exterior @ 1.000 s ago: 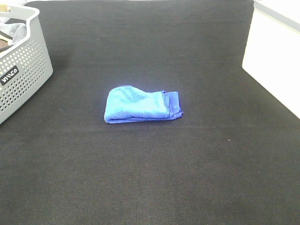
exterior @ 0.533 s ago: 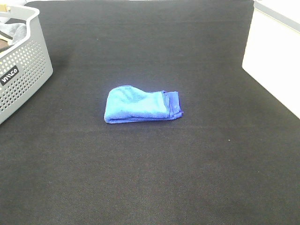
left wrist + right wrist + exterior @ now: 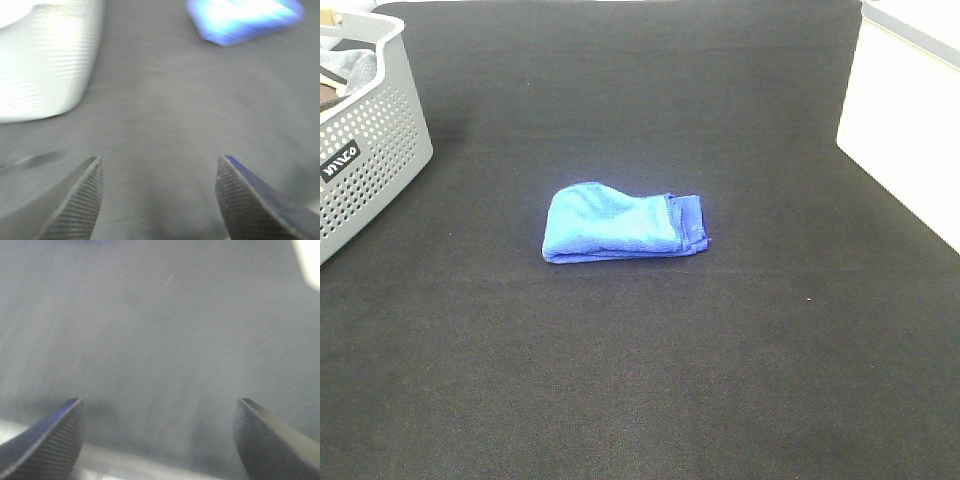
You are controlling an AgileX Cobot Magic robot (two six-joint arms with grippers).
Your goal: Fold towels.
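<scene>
The blue towel [image 3: 621, 226] lies folded into a small bundle in the middle of the black table [image 3: 650, 370], its darker stitched edges at its right end. Neither arm shows in the exterior high view. In the left wrist view my left gripper [image 3: 159, 170] stands open over bare table, with the towel [image 3: 245, 20] far ahead of it and nothing between the fingers. My right gripper [image 3: 160, 412] is also open over bare black cloth, holding nothing. A sliver of the towel [image 3: 90, 241] shows at the edge of the right wrist view.
A grey perforated basket [image 3: 368, 150] with cloth inside stands at the table's back left, and it also shows as a pale basket [image 3: 47, 55] in the left wrist view. A white surface [image 3: 905, 130] borders the table on the right.
</scene>
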